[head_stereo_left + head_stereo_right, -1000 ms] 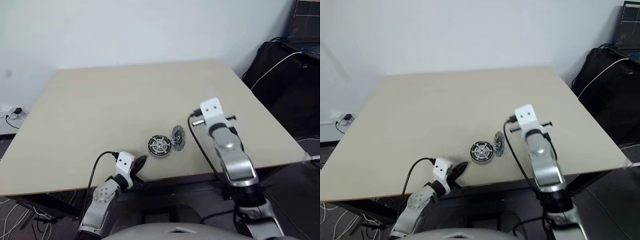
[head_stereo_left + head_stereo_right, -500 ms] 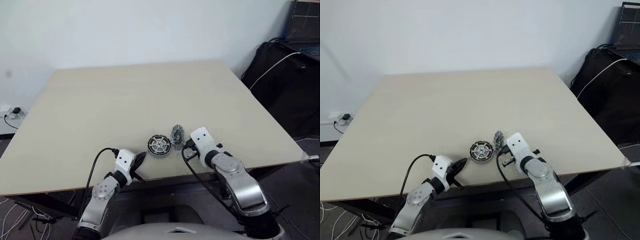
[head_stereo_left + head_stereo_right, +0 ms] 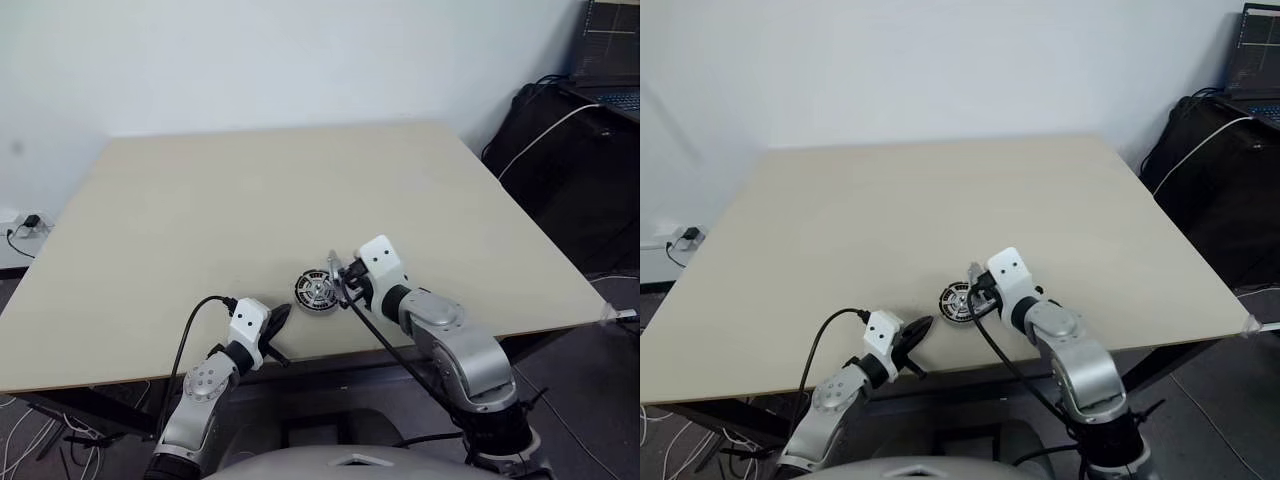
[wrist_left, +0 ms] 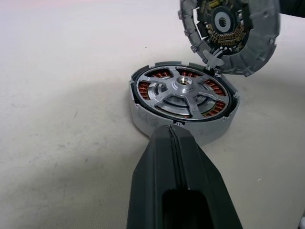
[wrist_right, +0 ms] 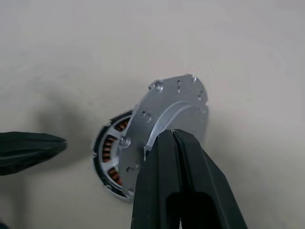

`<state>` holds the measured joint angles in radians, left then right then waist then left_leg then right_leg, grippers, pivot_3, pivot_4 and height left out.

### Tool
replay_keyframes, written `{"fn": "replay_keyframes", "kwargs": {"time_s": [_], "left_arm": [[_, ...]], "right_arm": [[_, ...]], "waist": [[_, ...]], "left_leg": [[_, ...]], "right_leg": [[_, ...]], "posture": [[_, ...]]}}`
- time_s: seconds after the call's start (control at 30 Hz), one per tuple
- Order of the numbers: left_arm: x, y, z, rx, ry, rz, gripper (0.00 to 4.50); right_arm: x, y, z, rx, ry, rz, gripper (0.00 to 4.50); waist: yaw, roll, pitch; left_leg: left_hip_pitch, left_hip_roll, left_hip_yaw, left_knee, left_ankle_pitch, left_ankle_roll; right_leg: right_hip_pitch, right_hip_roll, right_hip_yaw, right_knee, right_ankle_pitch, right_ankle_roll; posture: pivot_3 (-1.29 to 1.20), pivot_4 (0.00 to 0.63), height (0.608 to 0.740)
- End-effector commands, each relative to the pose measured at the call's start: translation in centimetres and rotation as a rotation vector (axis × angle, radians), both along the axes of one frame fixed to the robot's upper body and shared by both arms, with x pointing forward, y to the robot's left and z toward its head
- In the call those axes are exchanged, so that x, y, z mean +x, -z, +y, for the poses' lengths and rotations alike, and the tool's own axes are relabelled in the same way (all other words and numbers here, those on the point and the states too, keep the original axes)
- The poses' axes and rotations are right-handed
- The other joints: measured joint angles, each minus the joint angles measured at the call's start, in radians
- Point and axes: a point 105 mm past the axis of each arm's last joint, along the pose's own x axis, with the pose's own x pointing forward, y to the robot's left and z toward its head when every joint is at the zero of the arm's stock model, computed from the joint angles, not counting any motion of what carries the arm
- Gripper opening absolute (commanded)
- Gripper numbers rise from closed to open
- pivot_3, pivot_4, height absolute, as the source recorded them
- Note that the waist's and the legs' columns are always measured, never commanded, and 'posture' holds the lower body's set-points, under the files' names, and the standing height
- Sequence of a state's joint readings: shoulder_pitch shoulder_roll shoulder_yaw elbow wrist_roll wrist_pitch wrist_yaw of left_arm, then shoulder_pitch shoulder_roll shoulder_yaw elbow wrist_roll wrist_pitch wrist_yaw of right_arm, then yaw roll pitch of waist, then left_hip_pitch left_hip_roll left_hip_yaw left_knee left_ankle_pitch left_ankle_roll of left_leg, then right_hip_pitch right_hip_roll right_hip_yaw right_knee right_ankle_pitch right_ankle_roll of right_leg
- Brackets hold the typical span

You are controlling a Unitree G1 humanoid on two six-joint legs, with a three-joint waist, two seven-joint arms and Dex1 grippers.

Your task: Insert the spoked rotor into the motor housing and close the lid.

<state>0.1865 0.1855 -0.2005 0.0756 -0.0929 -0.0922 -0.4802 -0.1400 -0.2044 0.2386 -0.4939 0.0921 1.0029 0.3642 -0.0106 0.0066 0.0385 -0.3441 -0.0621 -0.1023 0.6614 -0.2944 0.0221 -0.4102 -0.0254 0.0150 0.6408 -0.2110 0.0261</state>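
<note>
Lid [image 4: 228,33] stood tilted on edge over the right side of the housing [image 4: 183,102], its ribbed face with the dark centre turned toward the open cup, its smooth face toward the right gripper [image 5: 174,136]. That gripper's two fingers were pressed together — narrow, with no gap showing — and their tips met the lid's smooth face; whether they pinched an edge or merely pushed it could not be told. The rotor [image 4: 183,90] already sat in the housing, spokes and hub up, copper windings showing between them, so closing was the step in hand.

The left gripper [image 4: 174,131] rested shut and empty just in front of the housing, near the table's [image 3: 200,200] front edge.

To do this well, the lid probably wanted tipping down slowly about its lower edge — not shoved sideways, which would likely skate the housing across the table. The left gripper looked well placed to brace the near wall against that push. The lid's rim tab should line up with the housing's rim before pressing flat; a skewed seat could jam on the hub.
</note>
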Motion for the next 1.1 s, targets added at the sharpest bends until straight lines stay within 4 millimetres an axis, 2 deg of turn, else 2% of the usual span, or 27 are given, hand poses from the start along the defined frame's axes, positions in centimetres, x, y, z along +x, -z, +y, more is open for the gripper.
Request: {"fn": "replay_keyframes", "kwargs": {"time_s": [0.03, 0.33, 0.5, 0.63, 0.73, 0.8, 0.9, 1.1], "left_arm": [[0.4, -0.7, 0.3, 0.000, -0.013, -0.029, 0.00], [0.4, -0.9, 0.4, -0.003, -0.022, -0.031, 0.00], [0.3, -0.9, 0.5, -0.003, -0.031, -0.029, 0.00], [0.1, -0.8, 0.5, -0.003, -0.036, -0.023, 0.00], [0.1, -0.8, 0.5, -0.004, -0.038, -0.021, 0.00], [0.2, -0.8, 0.5, -0.005, -0.036, -0.021, 0.00], [0.3, -0.9, 0.4, -0.005, -0.033, -0.022, 0.00], [0.3, -1.0, 0.5, -0.005, -0.035, -0.022, 0.00]], "right_arm": [[0.4, 0.2, 1.2, 0.022, -0.039, 0.007, 0.06], [1.6, 4.0, 2.3, 0.000, -0.055, 0.115, 0.06], [1.0, 4.6, 2.7, 0.033, -0.088, 0.163, 0.06], [0.8, 3.4, 2.6, 0.080, -0.116, 0.107, 0.06], [1.1, 0.6, 2.4, 0.149, -0.156, -0.067, 0.06], [1.2, -0.2, 1.9, 0.120, -0.191, -0.164, 0.06], [1.4, -0.2, 1.0, 0.066, -0.249, -0.235, 0.67], [2.3, 1.0, 0.0, -0.020, -0.296, -0.282, 2.60]], "waist": [[0.000, 0.000, 0.000], [-0.001, 0.000, 0.000], [0.000, 0.000, -0.001], [0.000, 0.000, -0.001], [0.000, 0.000, 0.000], [-0.001, 0.001, 0.000], [-0.001, 0.000, -0.001], [0.000, 0.000, 0.000]], "left_leg": [[0.000, 0.000, 0.000, 0.000, 0.000, 0.000], [0.000, 0.000, 0.000, 0.000, 0.000, 0.000], [0.000, 0.000, 0.000, 0.000, 0.000, 0.000], [0.001, 0.000, 0.000, 0.000, 0.000, 0.000], [0.000, 0.000, 0.000, 0.000, 0.000, 0.000], [0.000, -0.001, 0.000, 0.000, 0.000, 0.000], [0.000, -0.001, 0.000, 0.000, 0.000, 0.000], [0.001, 0.000, 0.001, 0.000, 0.000, 0.000]], "right_leg": [[0.000, 0.000, 0.000, 0.000, 0.000, 0.000], [0.000, 0.000, 0.000, 0.000, 0.000, 0.000], [0.000, 0.000, 0.000, 0.000, 0.000, 0.000], [0.001, 0.000, 0.000, 0.000, 0.000, 0.000], [0.000, 0.000, 0.000, 0.000, 0.000, 0.000], [0.000, 0.000, 0.000, 0.000, 0.000, 0.000], [0.001, 0.000, 0.000, 0.000, 0.000, 0.000], [0.001, 0.000, 0.000, 0.001, 0.000, 0.000]], "posture": [[0.00, 0.000, 0.740], [0.00, 0.000, 0.740], [0.00, 0.000, 0.740], [0.00, 0.000, 0.740], [0.00, 0.000, 0.740], [0.00, 0.000, 0.740], [0.00, 0.000, 0.740], [0.00, 0.000, 0.740]]}}
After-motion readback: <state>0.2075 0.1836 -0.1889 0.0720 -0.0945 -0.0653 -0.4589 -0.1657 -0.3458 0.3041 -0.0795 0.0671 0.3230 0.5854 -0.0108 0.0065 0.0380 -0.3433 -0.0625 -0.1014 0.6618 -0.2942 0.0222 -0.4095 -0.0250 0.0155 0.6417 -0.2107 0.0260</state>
